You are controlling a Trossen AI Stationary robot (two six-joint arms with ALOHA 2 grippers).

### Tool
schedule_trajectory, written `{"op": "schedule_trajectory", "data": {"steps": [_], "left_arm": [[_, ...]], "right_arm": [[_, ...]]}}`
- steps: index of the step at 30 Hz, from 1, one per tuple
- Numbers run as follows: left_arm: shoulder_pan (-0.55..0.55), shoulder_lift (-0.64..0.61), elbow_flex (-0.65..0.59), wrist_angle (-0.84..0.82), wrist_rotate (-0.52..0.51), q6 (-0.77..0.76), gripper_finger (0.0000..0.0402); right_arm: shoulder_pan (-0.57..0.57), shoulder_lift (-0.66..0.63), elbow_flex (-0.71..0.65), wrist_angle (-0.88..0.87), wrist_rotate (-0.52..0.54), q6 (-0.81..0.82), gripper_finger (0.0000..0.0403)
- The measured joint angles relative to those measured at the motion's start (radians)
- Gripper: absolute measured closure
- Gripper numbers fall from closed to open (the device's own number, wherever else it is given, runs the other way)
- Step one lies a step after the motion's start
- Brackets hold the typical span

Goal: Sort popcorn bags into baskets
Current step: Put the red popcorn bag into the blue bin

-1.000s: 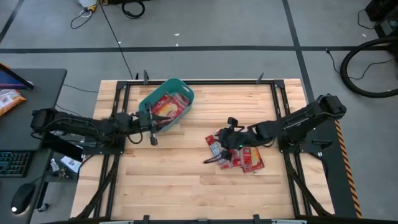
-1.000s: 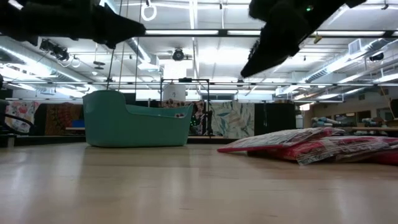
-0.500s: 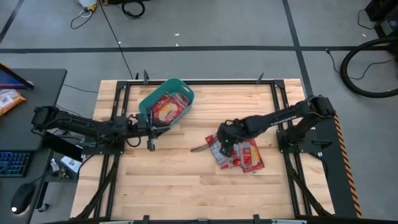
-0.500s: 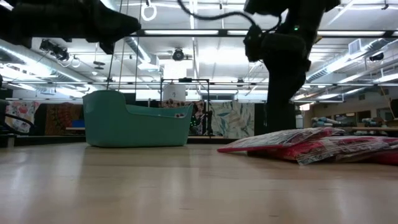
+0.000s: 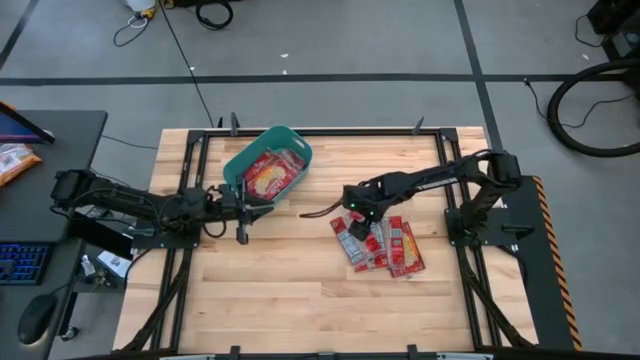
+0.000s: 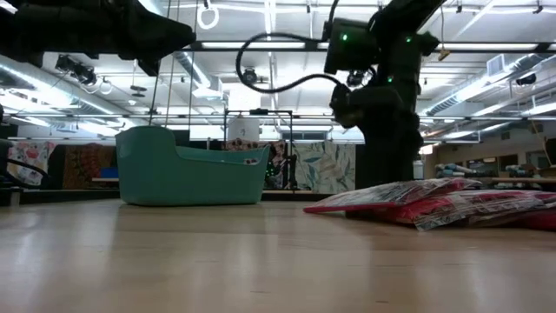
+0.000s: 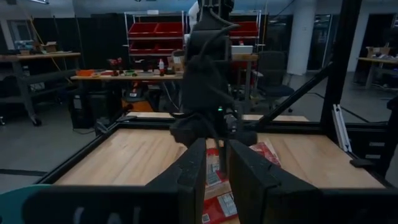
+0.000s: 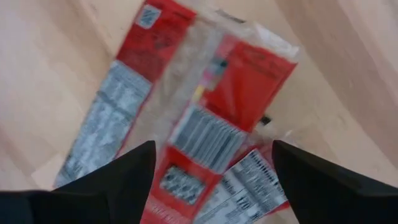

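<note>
The teal basket (image 5: pixel 300 150) stands at the table's far left, with red popcorn bags (image 5: pixel 268 172) lying inside it. More popcorn bags (image 5: pixel 380 245) lie flat in an overlapping pile (image 6: pixel 434 202) on the wood right of centre. My right gripper (image 8: pixel 213 149) points down over the pile's far-left end (image 5: pixel 355 212). It is open wide, with one packet's red and grey-white print (image 8: pixel 205 118) showing between its fingers. My left gripper (image 5: pixel 243 222) hangs above the table just near of the basket. Its fingers (image 7: pixel 216 155) are a narrow gap apart with nothing in it.
Black frame rails (image 5: pixel 190 190) run along the table's left, right and far edges. An orange snack bag (image 5: pixel 15 160) lies on the desk off the table's left. Bare wood (image 5: pixel 300 300) fills the near half of the table and the stretch between basket and pile.
My right arm has come down, carrying its gripper onto the pile's far-left end. The gripper has tipped from a slant to pointing straight down. The popcorn bags and basket have stayed put.
</note>
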Motion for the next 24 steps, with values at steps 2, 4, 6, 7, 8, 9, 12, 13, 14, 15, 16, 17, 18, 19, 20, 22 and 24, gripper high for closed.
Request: {"op": "schedule_trajectory", "data": {"steps": [2,4,6,7,8,9,12,13,14,15,16,17,18,19,20,22,24], "left_arm": [[0.000,0.000,0.000,0.000,0.000,0.000,0.0333],[0.000,0.000,0.000,-0.009,0.000,0.000,0.0333],[0.000,0.000,0.000,-0.022,0.000,0.000,0.0333],[0.000,0.000,0.000,-0.025,0.000,0.000,0.0333],[0.000,0.000,0.001,-0.031,0.000,0.000,0.0333],[0.000,0.000,0.001,-0.039,0.000,0.000,0.0333],[0.000,0.000,0.001,-0.054,0.000,0.000,0.0333],[0.000,0.000,0.001,-0.056,0.000,0.000,0.0333],[0.000,0.000,0.001,-0.057,0.000,0.001,0.0333],[0.000,0.000,0.001,-0.061,0.000,0.001,0.0333],[0.000,0.000,0.001,-0.063,0.000,0.001,0.0333],[0.000,0.000,0.001,-0.063,0.000,0.001,0.0333],[0.000,0.000,0.001,-0.066,0.000,0.001,0.0333],[0.000,0.000,0.001,-0.068,0.000,0.001,0.0333],[0.000,0.000,0.001,-0.069,0.000,0.001,0.0333],[0.000,0.000,0.001,-0.070,0.000,0.001,0.0333],[0.000,0.000,0.001,-0.074,0.000,0.002,0.0333]], "right_arm": [[-0.018,0.012,0.000,0.000,-0.019,-0.011,0.0086],[-0.036,0.026,0.000,0.011,-0.051,-0.020,0.0093],[-0.050,0.031,-0.001,0.028,-0.081,-0.031,0.0101],[-0.055,0.037,-0.002,0.046,-0.090,-0.036,0.0106],[-0.059,0.043,-0.002,0.059,-0.097,-0.040,0.0111],[-0.062,0.051,-0.003,0.053,-0.098,-0.044,0.0117],[-0.064,0.082,-0.002,0.061,-0.112,-0.061,0.0138],[-0.064,0.090,0.000,0.066,-0.117,-0.068,0.0146],[-0.064,0.100,0.000,0.073,-0.125,-0.075,0.0154],[-0.064,0.108,0.001,0.078,-0.129,-0.082,0.0164],[-0.064,0.112,0.001,0.080,-0.132,-0.089,0.0173],[-0.064,0.115,0.001,0.084,-0.133,-0.090,0.0182],[-0.064,0.117,0.000,0.088,-0.133,-0.091,0.0191],[-0.066,0.116,0.000,0.090,-0.132,-0.093,0.0200],[-0.067,0.112,0.000,0.093,-0.130,-0.095,0.0208],[-0.069,0.110,-0.001,0.101,-0.123,-0.099,0.0223],[-0.072,0.104,-0.002,0.103,-0.106,-0.101,0.0237]]}}
